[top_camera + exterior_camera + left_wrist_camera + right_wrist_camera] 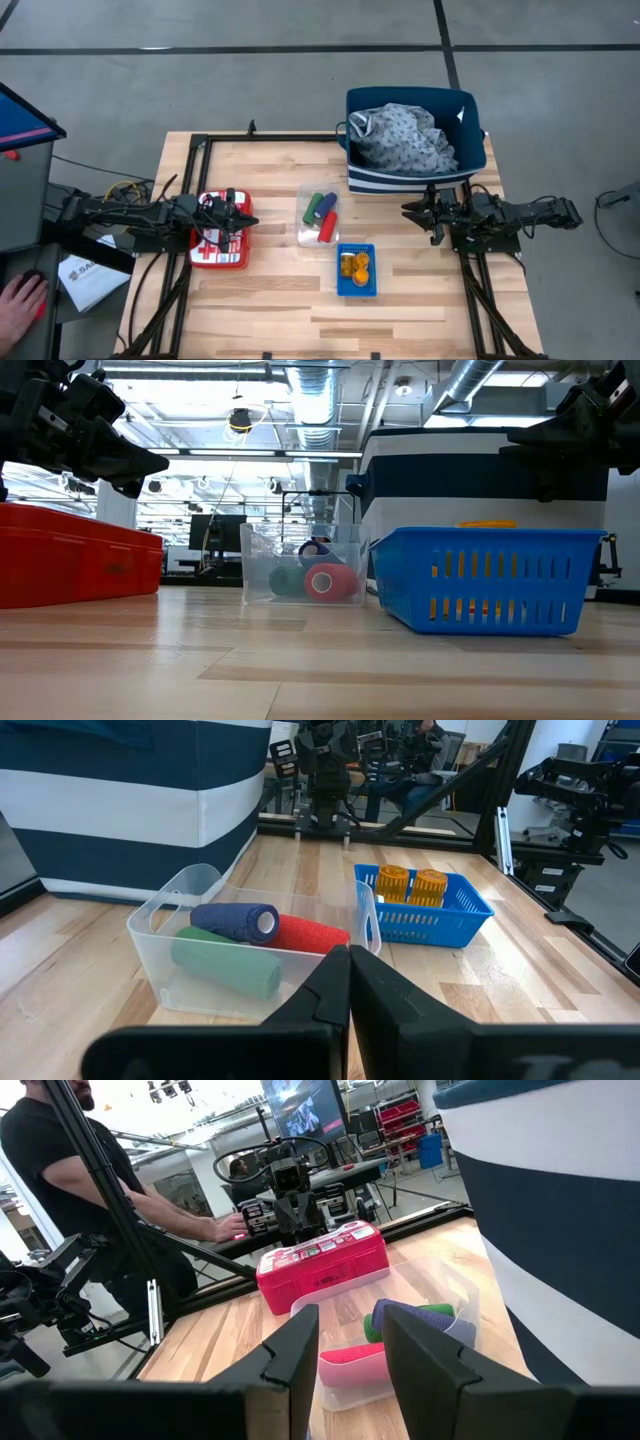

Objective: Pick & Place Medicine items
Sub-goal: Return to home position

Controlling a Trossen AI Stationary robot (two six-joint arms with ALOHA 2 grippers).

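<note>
My left gripper (pixel 349 955) hangs above the red-and-white first-aid case (pixel 320 1265), which lies flat by the left edge of the pale wooden bench (pixel 260 310). Its fingers (pixel 325 995) are pressed together with nothing between them, pointing toward the middle of the bench.

My right gripper (pixel 352 1315) hangs above the right edge of the bench, clear of the surface. Its fingers stand apart and empty, also pointing toward the middle.

A clear plastic bin (pixel 150 945) sits at the middle of the bench. Inside it lie three cylinders on their sides, touching one another: a dark-blue roll (pixel 237 920), a red roll (pixel 312 933) and a green roll (pixel 225 960).

Just beside that bin, toward the long edge nearer the foot of the overhead view, sits a blue plastic mesh basket (pixel 470 910). Translucent orange pill bottles (pixel 413 886) stand in it; two show from my left wrist.

At the opposite long edge, near its right corner, stands a large navy-and-white striped bin (pixel 400 182) with a crumpled grey-white patterned cloth (pixel 405 140) in it.

Beyond the left edge, off the bench, a person (pixel 90 1170) in a dark shirt stands with a hand (pixel 20 297) resting there.
</note>
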